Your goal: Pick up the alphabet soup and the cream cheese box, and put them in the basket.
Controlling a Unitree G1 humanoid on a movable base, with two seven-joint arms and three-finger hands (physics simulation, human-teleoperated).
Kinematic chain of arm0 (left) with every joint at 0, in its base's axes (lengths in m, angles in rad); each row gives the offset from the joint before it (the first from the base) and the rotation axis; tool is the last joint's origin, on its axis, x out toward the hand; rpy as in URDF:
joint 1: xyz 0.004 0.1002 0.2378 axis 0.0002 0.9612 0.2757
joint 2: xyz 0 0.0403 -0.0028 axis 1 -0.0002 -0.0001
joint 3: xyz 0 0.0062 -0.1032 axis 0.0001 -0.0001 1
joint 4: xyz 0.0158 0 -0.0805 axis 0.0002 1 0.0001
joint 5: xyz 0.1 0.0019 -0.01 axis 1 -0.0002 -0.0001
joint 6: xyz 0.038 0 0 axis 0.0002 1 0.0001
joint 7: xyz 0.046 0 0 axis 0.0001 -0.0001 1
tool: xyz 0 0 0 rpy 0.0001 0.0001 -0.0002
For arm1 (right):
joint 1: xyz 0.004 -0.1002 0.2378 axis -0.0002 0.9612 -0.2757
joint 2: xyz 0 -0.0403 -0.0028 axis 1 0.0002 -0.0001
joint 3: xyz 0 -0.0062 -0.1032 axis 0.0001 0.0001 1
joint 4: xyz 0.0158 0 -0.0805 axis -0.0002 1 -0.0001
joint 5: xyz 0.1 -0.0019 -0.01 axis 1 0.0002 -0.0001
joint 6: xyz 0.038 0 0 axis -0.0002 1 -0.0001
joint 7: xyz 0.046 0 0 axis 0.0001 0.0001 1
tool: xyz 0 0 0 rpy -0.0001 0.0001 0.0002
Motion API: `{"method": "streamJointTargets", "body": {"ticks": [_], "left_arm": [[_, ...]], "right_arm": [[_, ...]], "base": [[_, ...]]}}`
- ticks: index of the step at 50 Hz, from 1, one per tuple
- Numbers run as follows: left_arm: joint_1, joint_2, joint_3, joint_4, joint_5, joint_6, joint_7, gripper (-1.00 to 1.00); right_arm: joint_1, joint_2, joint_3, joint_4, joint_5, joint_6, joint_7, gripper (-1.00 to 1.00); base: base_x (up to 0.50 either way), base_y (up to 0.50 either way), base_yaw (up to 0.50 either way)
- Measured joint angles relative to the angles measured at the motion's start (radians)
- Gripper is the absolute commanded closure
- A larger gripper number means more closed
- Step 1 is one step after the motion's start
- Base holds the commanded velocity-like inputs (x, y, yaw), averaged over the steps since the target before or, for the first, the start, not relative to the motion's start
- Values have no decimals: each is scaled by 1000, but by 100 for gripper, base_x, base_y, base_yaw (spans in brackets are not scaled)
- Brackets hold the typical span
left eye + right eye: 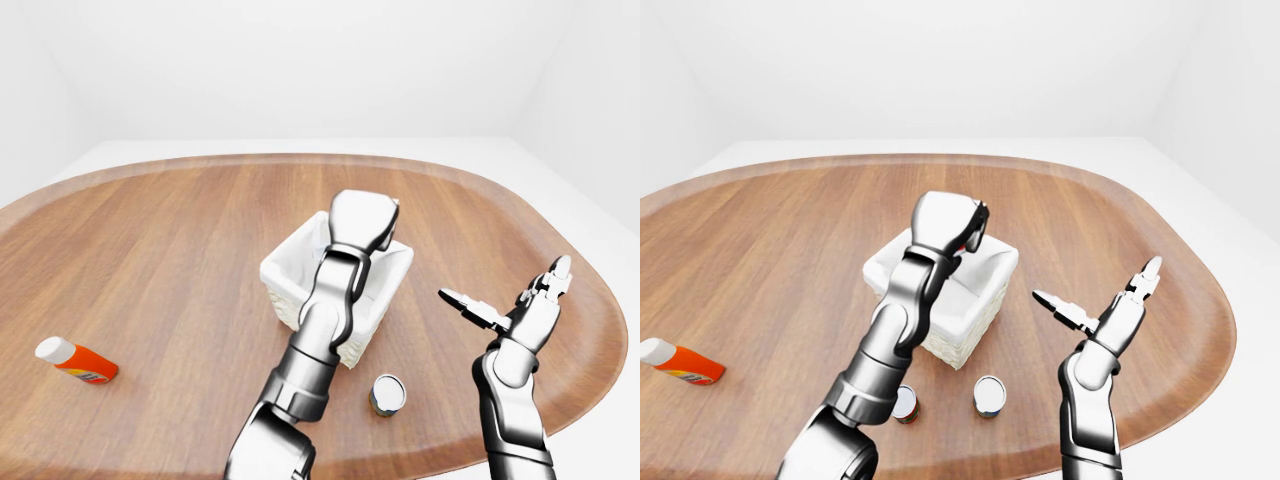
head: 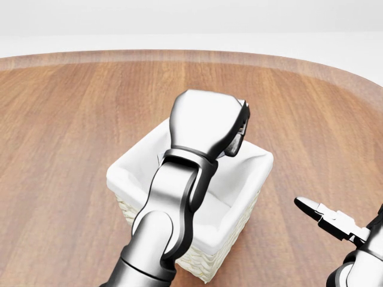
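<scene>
Basket (image 2: pixel 251 179) interior mostly hidden by left hand (image 2: pixel 230 134), fingers seemingly curled.

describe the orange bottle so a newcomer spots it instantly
On the wooden table, look far to the left of the white basket, near the table's left edge. The orange bottle lies there alone on its side, white-capped, the only brightly coloured item.

your table (image 1: pixel 790 230): basket (image 1: pixel 985 275) mid; two cans (image 1: pixel 989 396) just below it in the right-eye view; bottle (image 1: pixel 77 361) far left.
</scene>
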Motion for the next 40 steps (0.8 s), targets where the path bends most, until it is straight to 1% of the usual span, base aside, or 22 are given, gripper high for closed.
{"method": "streamJointTargets", "body": {"ticks": [25,40], "left_arm": [[-40,36,20,191,-137,0,137,100],[-52,56,25,238,-192,0,171,100]], "right_arm": [[1,0,2,4,-7,-7,2,-100],[1,0,3,5,-12,-8,1,-100]], "base": [[0,0,0],[0,0,0]]}}
